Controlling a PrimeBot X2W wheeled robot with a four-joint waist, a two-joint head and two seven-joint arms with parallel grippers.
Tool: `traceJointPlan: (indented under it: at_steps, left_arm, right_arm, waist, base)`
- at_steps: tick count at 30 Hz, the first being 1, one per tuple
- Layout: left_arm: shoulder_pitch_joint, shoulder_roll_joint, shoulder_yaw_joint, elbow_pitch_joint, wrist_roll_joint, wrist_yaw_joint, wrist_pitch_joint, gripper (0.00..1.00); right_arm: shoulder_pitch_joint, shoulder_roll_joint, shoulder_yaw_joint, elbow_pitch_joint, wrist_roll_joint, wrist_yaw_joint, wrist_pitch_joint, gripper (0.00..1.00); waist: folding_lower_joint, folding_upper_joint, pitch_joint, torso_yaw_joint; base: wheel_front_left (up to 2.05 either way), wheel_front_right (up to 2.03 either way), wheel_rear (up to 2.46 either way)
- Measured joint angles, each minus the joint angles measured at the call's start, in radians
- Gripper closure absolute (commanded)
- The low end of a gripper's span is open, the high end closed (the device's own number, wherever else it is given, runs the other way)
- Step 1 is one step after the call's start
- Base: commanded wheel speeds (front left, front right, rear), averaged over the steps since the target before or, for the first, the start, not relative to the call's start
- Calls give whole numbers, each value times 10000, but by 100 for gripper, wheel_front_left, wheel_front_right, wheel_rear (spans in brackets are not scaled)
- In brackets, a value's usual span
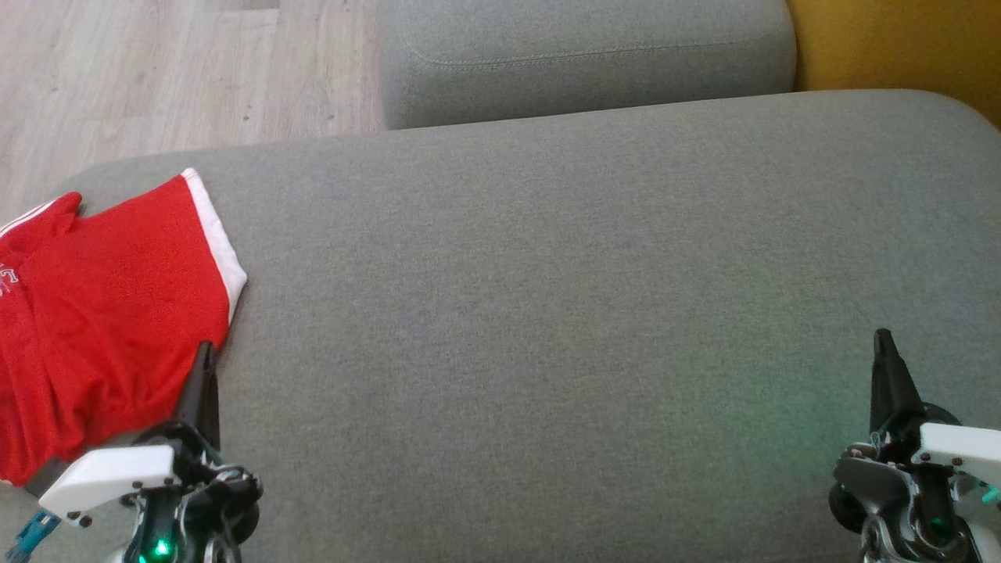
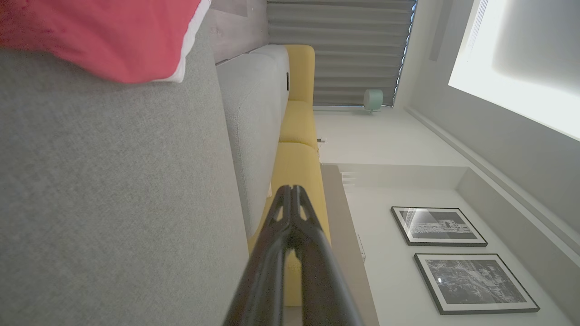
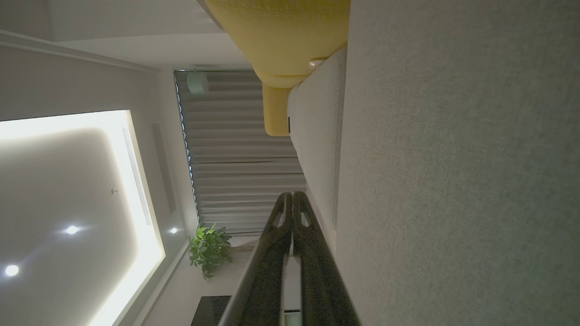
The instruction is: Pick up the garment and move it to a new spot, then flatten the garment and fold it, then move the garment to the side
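The garment is a red piece with white trim, lying loosely folded at the far left of the grey sofa seat. A corner of the garment shows at the top left of the left wrist view. My left gripper is shut and empty, its tip just at the garment's lower right edge. Its fingers are pressed together above the grey cushion. My right gripper is shut and empty at the lower right, far from the garment, with its fingers closed above the seat.
A second grey cushion lies beyond the seat, with a yellow cushion at the back right. Wooden floor shows at the top left. The seat's left edge runs close under the garment.
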Motion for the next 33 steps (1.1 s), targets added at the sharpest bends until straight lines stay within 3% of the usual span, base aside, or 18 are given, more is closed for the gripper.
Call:
traceJointPlan:
  at_steps: [29, 30, 33]
  left_arm:
    - [0, -2, 0, 0, 0, 0, 0, 100]
    - [10, -4, -8, 54, -6, 2, -6, 0]
    - [307, -73, -27, 531, -6, 19, -13, 0]
  right_arm:
    - [0, 0, 0, 0, 0, 0, 0, 100]
    - [13, 2, 4, 58, 0, 0, -2, 0]
    - [273, 29, 27, 520, 0, 0, -4, 0]
  waist:
    - [0, 0, 0, 0]
    - [0, 0, 0, 0]
    - [0, 0, 0, 0]
  base:
    - [0, 0, 0]
    - [0, 0, 0]
    - [0, 0, 0]
